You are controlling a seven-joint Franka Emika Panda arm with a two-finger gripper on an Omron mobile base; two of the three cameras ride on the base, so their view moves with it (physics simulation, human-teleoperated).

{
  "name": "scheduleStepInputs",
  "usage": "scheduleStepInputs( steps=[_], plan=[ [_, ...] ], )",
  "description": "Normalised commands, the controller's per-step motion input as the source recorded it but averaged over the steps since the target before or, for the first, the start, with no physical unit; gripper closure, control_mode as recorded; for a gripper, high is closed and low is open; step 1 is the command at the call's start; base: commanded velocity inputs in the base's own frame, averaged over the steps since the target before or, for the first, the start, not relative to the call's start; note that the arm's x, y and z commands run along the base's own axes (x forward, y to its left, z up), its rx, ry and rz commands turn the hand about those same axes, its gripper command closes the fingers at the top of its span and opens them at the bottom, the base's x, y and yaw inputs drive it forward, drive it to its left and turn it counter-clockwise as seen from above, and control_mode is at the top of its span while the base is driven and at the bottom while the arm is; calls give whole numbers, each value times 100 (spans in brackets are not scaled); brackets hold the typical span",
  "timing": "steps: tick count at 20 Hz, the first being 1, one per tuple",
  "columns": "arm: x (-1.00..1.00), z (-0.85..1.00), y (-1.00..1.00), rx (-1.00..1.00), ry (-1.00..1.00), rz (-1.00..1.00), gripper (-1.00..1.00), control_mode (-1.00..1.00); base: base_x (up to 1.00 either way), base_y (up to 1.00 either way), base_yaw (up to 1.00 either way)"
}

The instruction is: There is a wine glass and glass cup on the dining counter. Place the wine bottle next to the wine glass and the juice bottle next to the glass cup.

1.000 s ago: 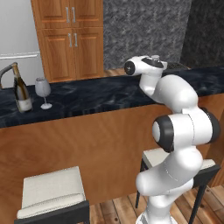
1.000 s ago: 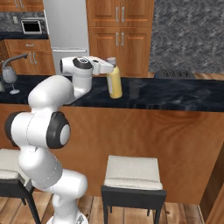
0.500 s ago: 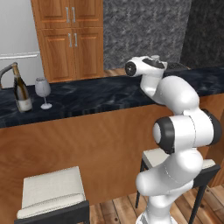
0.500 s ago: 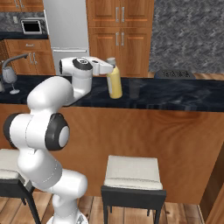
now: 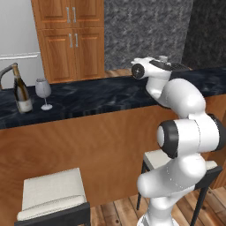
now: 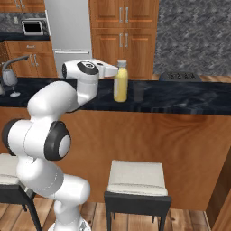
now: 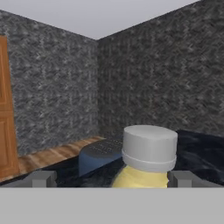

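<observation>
The juice bottle (image 6: 120, 84), yellow with a white cap (image 7: 149, 148), stands on the dining counter (image 6: 180, 97). My gripper (image 7: 111, 179) reaches in level from the left at neck height. It is open, and the cap sits between the fingertips (image 7: 180, 178), nearer the right one, with no contact visible. The glass cup (image 6: 138, 91) is just right of the bottle. Far to the left, the wine bottle (image 5: 21, 91) and the wine glass (image 5: 43, 91) stand side by side on the counter (image 5: 101, 95). The bottle's cap (image 5: 163, 58) peeks over my hand.
Padded stools (image 5: 53, 194) (image 6: 137, 177) stand in front of the counter's wooden face. Behind the counter are wooden cabinets (image 5: 86, 39), a grey fridge (image 6: 70, 31) and a microwave (image 6: 32, 28). A dark cooktop (image 6: 180, 76) stands behind the counter, right of the juice bottle.
</observation>
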Motion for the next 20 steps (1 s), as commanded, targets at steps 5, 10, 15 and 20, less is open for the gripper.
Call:
scheduleStepInputs(
  steps=[5, 10, 15, 20],
  plan=[
    [-5, 2, -6, 0, 0, 11, -100, -100, 0, 0, 0],
    [-6, 3, 0, 0, 0, 4, -100, -100, 0, 0, 0],
    [-21, 7, 0, 0, 0, 0, -100, -100, 0, 0, 0],
    [-31, 15, 3, 2, 4, 0, -100, -100, 0, 0, 0]
  ],
)
